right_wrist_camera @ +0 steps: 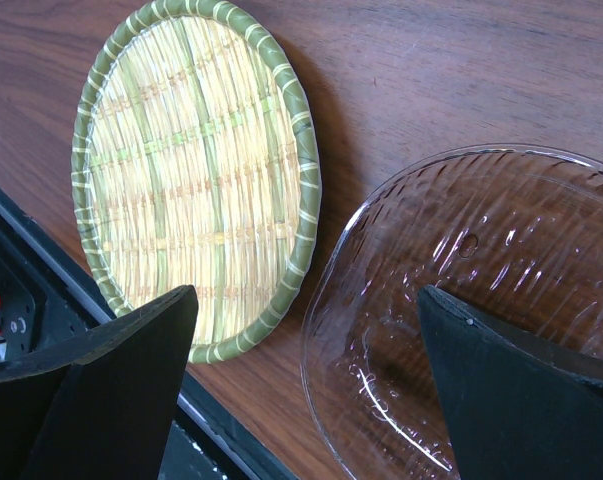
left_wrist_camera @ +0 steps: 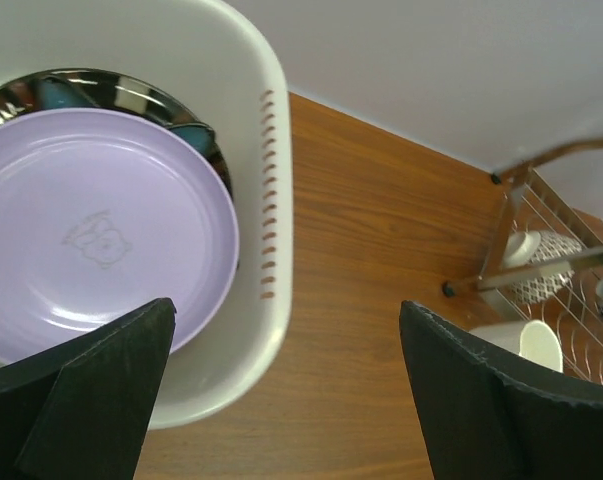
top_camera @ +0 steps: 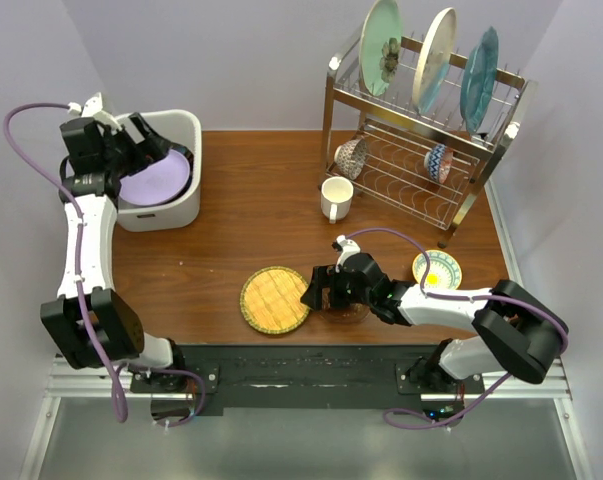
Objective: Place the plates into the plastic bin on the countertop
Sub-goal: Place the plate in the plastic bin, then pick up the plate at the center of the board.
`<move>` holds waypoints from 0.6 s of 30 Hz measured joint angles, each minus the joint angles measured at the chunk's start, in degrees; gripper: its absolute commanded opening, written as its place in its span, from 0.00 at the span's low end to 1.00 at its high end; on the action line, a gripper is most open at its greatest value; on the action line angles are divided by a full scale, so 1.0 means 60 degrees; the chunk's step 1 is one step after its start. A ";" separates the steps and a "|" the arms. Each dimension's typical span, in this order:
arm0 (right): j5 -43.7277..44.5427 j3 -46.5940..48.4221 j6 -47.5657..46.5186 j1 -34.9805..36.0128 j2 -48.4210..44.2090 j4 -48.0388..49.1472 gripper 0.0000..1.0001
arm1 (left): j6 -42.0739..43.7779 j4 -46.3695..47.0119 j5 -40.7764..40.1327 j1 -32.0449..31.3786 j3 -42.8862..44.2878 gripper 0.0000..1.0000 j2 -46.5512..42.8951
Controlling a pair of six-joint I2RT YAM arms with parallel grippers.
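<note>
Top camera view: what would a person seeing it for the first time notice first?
Probably the purple plate lying in the white bin at the far left, with the left claw open over it. Next, the steel rack at the far right, with three plates standing on edge on top. Near the front edge, a woven tray lies beside a clear glass dish under the open right claw.
</note>
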 measured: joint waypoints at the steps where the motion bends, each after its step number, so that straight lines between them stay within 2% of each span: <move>1: 0.0000 0.0000 0.0000 0.0000 0.0000 0.0000 0.95 | 0.0025 0.0029 0.0091 -0.0106 -0.0066 0.99 -0.0073; 12: -0.0040 0.0000 0.0007 0.0000 0.0000 0.0000 0.95 | 0.0291 -0.0364 0.0656 -0.1300 -0.1337 0.98 -0.1424; 18: -0.0044 0.0000 0.0007 0.0000 0.0000 0.0000 0.95 | 0.0364 -0.0557 0.0696 -0.2266 -0.2714 0.98 -0.2215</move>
